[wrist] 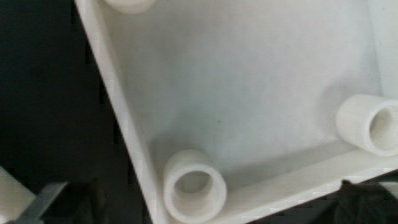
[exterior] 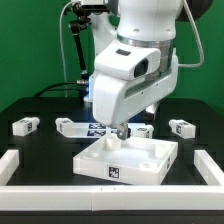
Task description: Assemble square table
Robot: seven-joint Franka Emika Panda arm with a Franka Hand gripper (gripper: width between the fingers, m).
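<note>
Square table top point(exterior: 140, 160), white, rimmed, apparently round-socketed; the end effector point(exterior: 119, 132) is open.

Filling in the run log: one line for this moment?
gripper: at square top rim, no grasp | leg blocks: four, unattached

White border rails point(exterior: 20, 162) line the black table's point(exterior: 45, 148) front and side edges, the marker board point(exterior: 97, 127) lies toward its back edge, and a green backdrop point(exterior: 25, 50) stands behind.
</note>
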